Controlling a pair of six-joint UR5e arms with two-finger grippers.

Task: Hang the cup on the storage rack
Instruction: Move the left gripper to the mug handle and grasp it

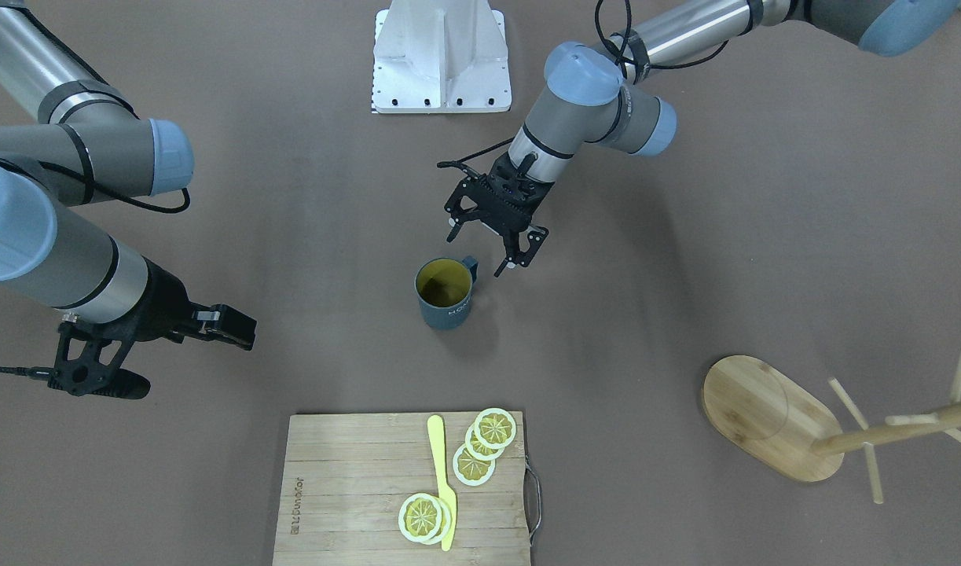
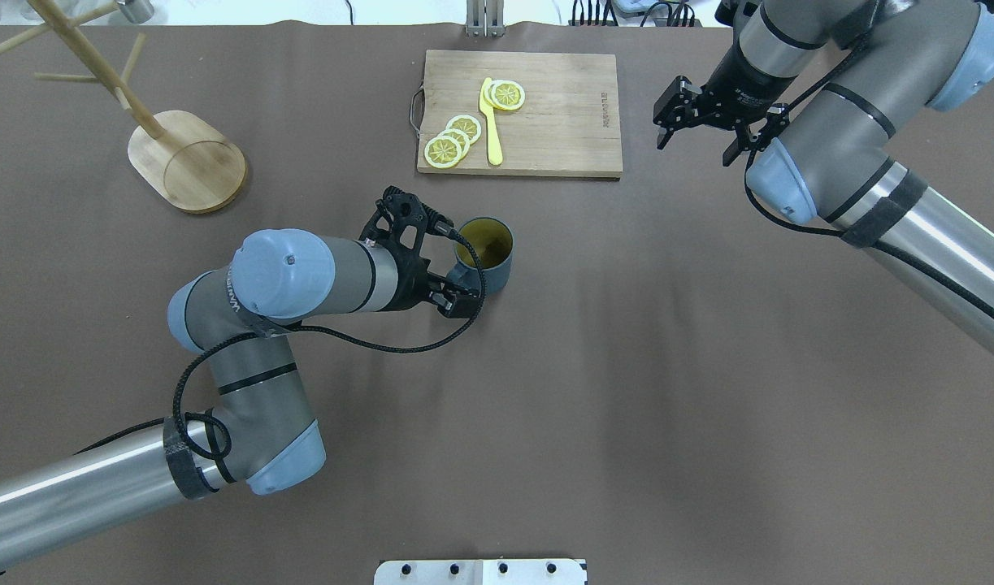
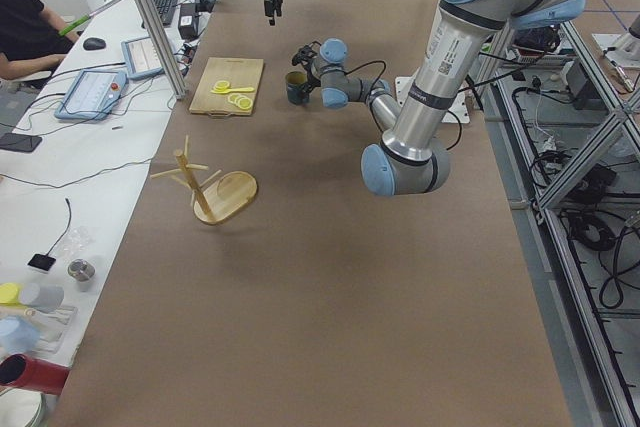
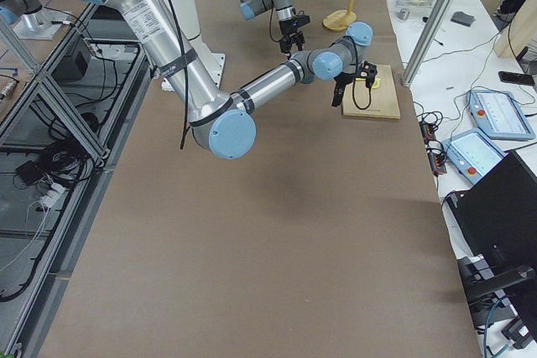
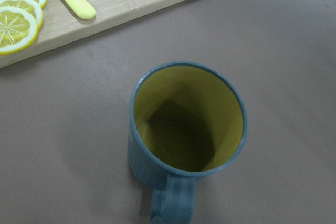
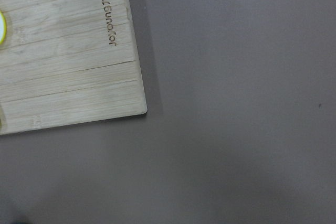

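**Teal cup (image 1: 445,303) sits loose under a wide-open left gripper (image 1: 477,251)**

Fingers spread, nothing between them: the left gripper hovers just above and behind the cup, on the handle (image 5: 170,206) side. The wrist view looks straight down into the olive interior, and the loop points back at the camera. The cup stands upright on the brown table (image 2: 627,366), about mid-table, on the robot's side of the cutting board (image 2: 545,122).

First risk, as I read it, is the grab. If a finger comes down on the rim or clips the handle off-centre, the cup likely skids or tips. If the fingers pinch the loop itself, there may be no opening left for a peg.

Watch that black cable (image 2: 431,345) too. It hangs in a loop right beside the cup, and a swing of the wrist could drag it against the cup.

Further out, the storage rack (image 2: 189,164) waits well apart, towards the far left corner. Its pegs (image 1: 848,402) are thin and its base looks light. A misjudged approach could miss the peg or push the whole tree over.

The right gripper (image 2: 696,146) hangs open by the board's corner, well away, holding nothing. It gives the rack no steadying.
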